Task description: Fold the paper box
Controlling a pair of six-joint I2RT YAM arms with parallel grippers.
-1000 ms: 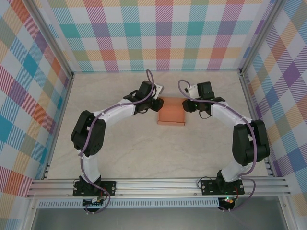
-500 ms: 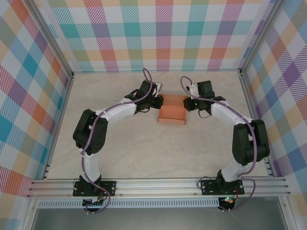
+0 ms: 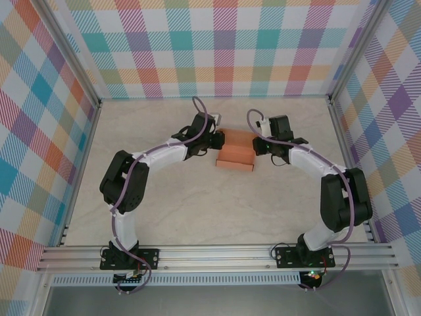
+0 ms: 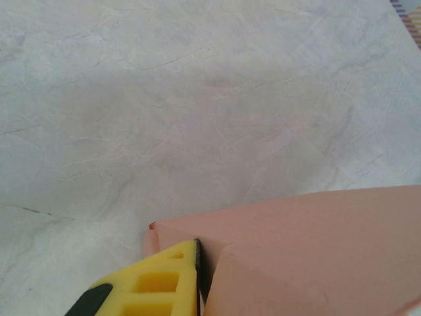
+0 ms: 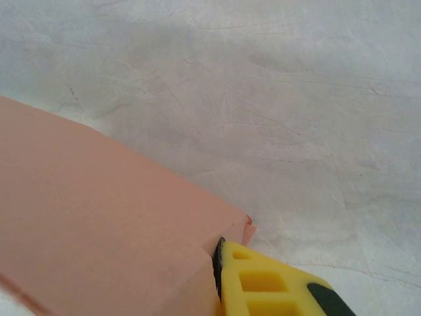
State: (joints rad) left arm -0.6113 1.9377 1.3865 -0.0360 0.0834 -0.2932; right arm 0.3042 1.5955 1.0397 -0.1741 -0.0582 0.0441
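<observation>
The paper box (image 3: 235,155) sits on the counter (image 3: 197,204) a bit far of the middle, right between the two arms. From above it's a salmon-orange rectangle lying flat, with its near side standing up as a thin lighter strip. Its top is open, so I can see it's empty inside.

The left arm (image 3: 164,153) reaches in from the left and the left jaws are at the box's far-left corner. In the left wrist view, a folded bit of the card runs right up against the black pad of the yellow finger (image 4: 158,286). So they look pinched narrow on the card's edge, though the other finger is hidden behind the card.

It's the same on the other side. The right arm (image 3: 309,158) comes in from the right, with the right jaws at the far-right corner. There the card butts against the pad of that yellow finger (image 5: 263,283), nipped narrow on the edge, with a small tab poking out just past it.

Checked walls (image 3: 223,46) stand around the left, far and right sides, and a metal rail (image 3: 217,257) runs along the near edge.
</observation>
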